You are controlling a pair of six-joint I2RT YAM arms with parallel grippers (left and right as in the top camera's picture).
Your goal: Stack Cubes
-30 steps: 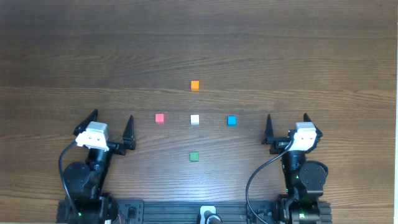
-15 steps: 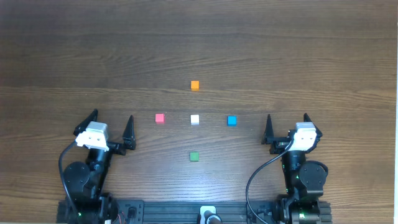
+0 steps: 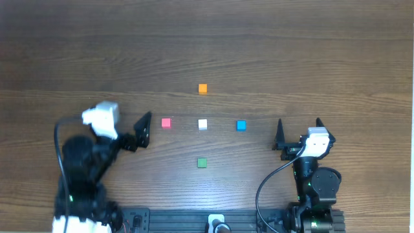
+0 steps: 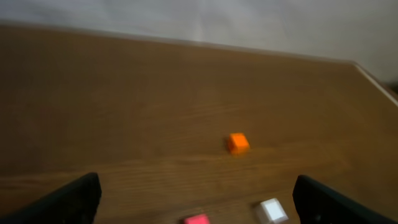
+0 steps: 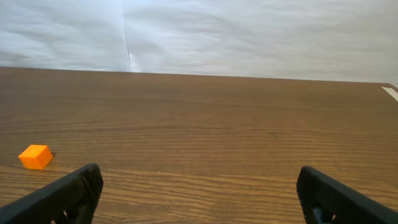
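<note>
Top view: pink cube [image 3: 166, 122] sits alone, nothing stacked.
Left gripper [image 4: 196, 186]: spread beside pink, which I'd grab first.
Right gripper [image 3: 298, 123]: spread, empty, parked.

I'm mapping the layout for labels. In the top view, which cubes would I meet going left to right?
pink cube, white cube, blue cube. The orange cube and green cube line up with the white one, so I leave them out.

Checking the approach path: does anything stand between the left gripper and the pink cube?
Nothing visible does. The open left gripper faces the pink cube across bare table; the white cube sits apart on the pink cube's far side.
</note>
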